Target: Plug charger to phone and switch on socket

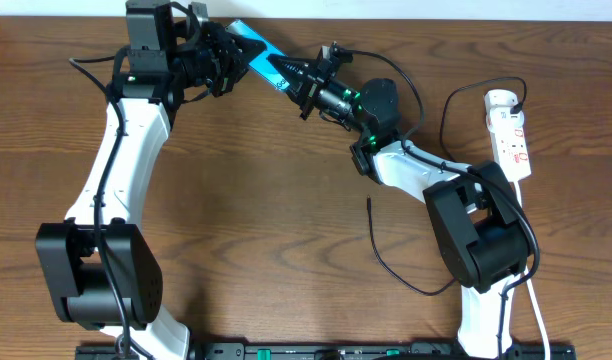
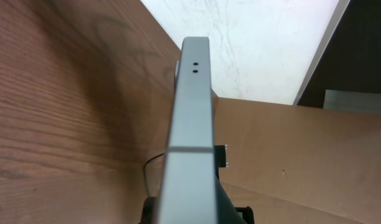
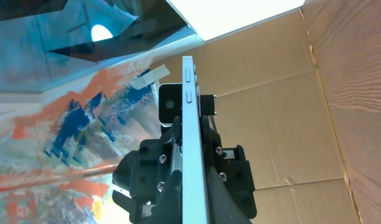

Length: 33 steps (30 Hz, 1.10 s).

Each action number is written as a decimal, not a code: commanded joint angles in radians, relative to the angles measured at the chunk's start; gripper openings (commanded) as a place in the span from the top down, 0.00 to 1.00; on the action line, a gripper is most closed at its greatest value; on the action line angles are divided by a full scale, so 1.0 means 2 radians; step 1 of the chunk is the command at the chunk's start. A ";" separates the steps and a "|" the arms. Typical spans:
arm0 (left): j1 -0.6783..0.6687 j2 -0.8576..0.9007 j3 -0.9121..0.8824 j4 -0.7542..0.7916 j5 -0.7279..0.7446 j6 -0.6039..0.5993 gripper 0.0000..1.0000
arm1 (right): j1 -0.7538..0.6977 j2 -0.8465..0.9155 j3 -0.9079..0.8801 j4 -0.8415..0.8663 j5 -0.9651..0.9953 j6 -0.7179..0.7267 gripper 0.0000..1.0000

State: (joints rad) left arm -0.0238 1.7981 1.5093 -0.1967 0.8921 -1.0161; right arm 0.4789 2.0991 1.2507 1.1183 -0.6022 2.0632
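**Item 1: phone** (image 1: 258,52). Teal screen, at 11 o'clock on the table (image 1: 266,200). It is raised off the wood and slanted, its length running from 10 o'clock to 4 o'clock. The left wrist view shows it edge-on as a grey strip (image 2: 190,124) with two small holes near the far end. The right wrist view also shows it edge-on (image 3: 192,155), with side buttons toward the far end.

**Item 2: left gripper** (image 1: 224,62). On the phone's 9 o'clock side, jaws drawn narrow and clamped on the phone. Its dark fingers (image 2: 152,214) flank the grey edge at the bottom of its own view.

**Item 3: right gripper** (image 1: 298,82). At the phone's 4 o'clock end, jaws likewise narrow and clamped on the phone. Black finger parts (image 3: 231,174) sit on either side of the edge.

**Item 4: charger** (image 1: 369,206). Thin black cable with its tip lying loose on the wood, toward 5 o'clock from the phone and well apart from it. From the tip the cable curves away toward 5 o'clock, under the right arm.

**Item 5: power strip** (image 1: 512,135). White with red markings, at the table's 3 o'clock edge, lying lengthwise from 12 to 6 o'clock. A black lead loops off its 12 o'clock end, and a white cord (image 1: 534,305) trails toward 6 o'clock.

**Item 6: cardboard** (image 2: 290,155). Brown sheet, seen behind the phone in both wrist views.
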 commanded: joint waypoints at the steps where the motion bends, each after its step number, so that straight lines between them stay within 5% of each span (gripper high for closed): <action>1: 0.004 -0.001 0.000 0.014 -0.011 0.004 0.92 | 0.004 -0.003 0.006 -0.002 -0.016 -0.008 0.99; 4: 0.004 -0.001 0.000 0.014 -0.008 0.004 0.93 | 0.004 -0.003 0.006 -0.005 -0.016 -0.014 0.98; 9: 0.004 -0.001 0.000 0.014 -0.007 0.004 0.93 | 0.003 -0.003 0.006 -0.007 -0.016 -0.015 0.82; 16: 0.004 -0.001 0.000 0.014 -0.007 0.006 0.93 | 0.002 -0.003 0.006 -0.008 -0.016 -0.045 0.01; 23: 0.004 -0.001 0.000 0.013 -0.007 0.018 0.93 | -0.006 -0.003 0.006 -0.008 -0.028 -0.114 0.01; 33: 0.039 -0.001 0.000 -0.011 0.022 0.036 0.93 | -0.104 -0.003 0.006 -0.095 -0.178 -0.283 0.01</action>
State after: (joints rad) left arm 0.0177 1.7981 1.5093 -0.2138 0.8871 -0.9844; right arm 0.3336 2.0991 1.2526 0.9417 -0.8379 1.6554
